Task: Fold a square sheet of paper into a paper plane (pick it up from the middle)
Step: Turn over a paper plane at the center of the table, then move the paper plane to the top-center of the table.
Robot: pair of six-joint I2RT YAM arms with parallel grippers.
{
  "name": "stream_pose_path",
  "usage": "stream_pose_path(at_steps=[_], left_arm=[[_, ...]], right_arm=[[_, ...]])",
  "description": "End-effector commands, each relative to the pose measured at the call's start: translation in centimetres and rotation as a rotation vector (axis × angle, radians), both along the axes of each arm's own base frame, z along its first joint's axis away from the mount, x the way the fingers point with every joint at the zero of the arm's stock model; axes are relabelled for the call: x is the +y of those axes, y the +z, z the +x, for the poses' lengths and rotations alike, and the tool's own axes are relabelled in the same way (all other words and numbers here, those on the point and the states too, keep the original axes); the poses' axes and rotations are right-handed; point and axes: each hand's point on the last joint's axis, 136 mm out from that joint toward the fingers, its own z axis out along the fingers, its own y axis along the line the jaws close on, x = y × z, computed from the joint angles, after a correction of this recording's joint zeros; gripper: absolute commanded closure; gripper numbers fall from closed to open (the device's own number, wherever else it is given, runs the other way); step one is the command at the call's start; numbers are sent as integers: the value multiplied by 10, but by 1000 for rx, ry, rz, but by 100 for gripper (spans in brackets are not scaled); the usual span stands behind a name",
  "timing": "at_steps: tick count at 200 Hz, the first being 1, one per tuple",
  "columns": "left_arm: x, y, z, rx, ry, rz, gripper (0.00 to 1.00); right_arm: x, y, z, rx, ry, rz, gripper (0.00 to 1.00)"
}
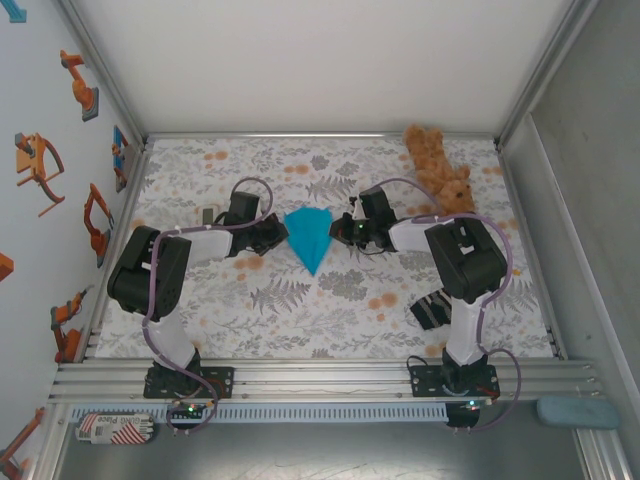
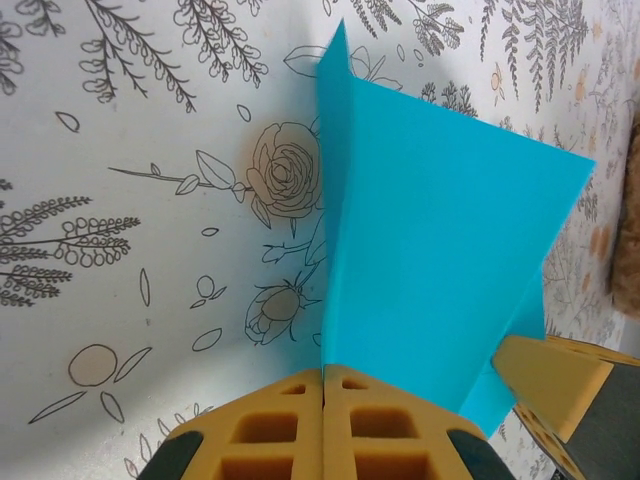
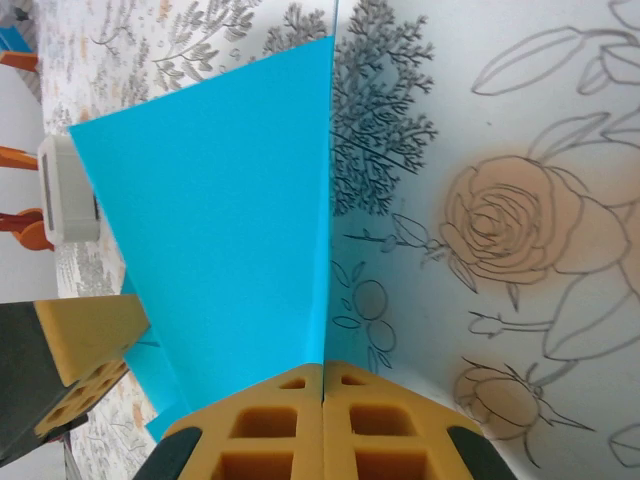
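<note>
Front-left of folded paper [image 1: 308, 238], illegible label [image 1: 115, 428]

sheet of paper [image 1: 308, 238]: one, bright cyan-blue, folded into a broad pointed wedge with a centre crease; tip toward the near edge, wide end far.

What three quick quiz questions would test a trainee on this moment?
1. True or false: the left gripper is shut on the folded blue paper.
2. Where is the teddy bear? A) far right corner B) near left corner C) under the paper.
3. Fill in: the dark striped cloth lies nearest the ____ arm.
Key: 1 true; 2 A; 3 right.
</note>
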Motion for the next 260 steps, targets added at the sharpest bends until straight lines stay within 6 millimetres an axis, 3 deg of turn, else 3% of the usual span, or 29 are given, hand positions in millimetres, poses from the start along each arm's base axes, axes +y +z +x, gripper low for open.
stream_pose_path(at_steps=[1, 32, 55, 123, 153, 202, 260], left_arm=[[-2, 0, 3, -14, -6, -7, 100], [-8, 7, 5, -19, -23, -33, 100], [-12, 10, 7, -24, -29, -44, 100], [-15, 9, 5, -15, -29, -53, 100], [-15, 9, 5, -11, -31, -57, 100], [-16, 9, 4, -6, -36, -60, 100], [-18, 11, 4, -9, -41, -69, 100]], right_arm=[[-9, 2, 4, 1, -31, -50, 92], [-21, 35, 6, -87, -23, -129, 75], [-26, 46, -2, -126, 13, -196, 63], [21, 30, -42, -128, 245, -318, 53], [42, 20, -50, -113, 309, -297, 40], [63, 14, -55, -125, 382, -307, 41], [63, 4, -51, -138, 390, -393, 42]])
